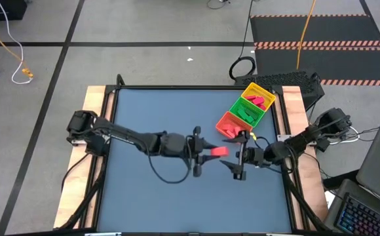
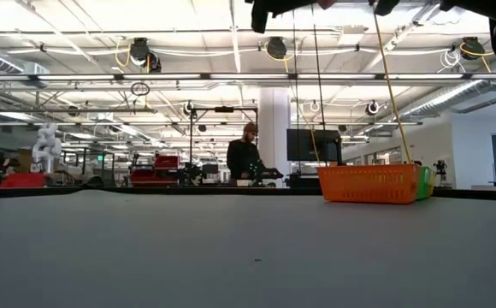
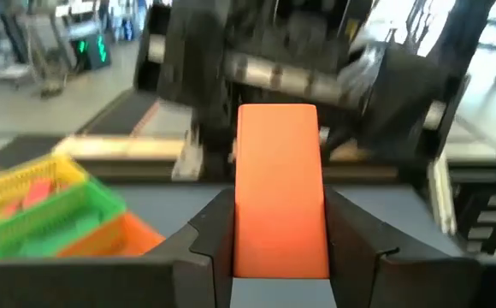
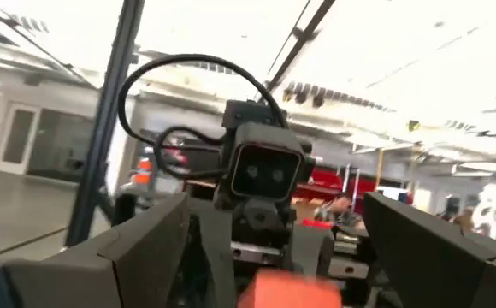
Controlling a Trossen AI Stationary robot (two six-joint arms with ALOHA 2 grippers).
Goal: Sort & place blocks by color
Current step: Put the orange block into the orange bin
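Observation:
My left gripper [image 1: 201,154] is over the middle of the table, shut on one red block [image 1: 217,151]. That block fills the gap between the fingers in the left wrist view [image 3: 280,184]. My right gripper [image 1: 241,155] faces it from the table's right, open. Its fingers stand on either side of the block's free end [image 4: 287,291] without touching it. More red and green blocks lie in the tray [image 1: 224,118] near the far right corner. Both grippers hang high above the table top. My left gripper pinches the red block between its two fingers at the block's near end [image 3: 280,257]. The fingers reach level from the table's left and lie along the block. The block is lifted clear and sticks out past the fingertips toward my right gripper.
The three-compartment tray [image 3: 103,205] has yellow, green and red sections and stands just beyond my right gripper, orange-walled in the low view [image 2: 368,184]. A person [image 2: 246,154] stands in the room far behind the table. Bare blue table top [image 1: 144,111] spreads left and near.

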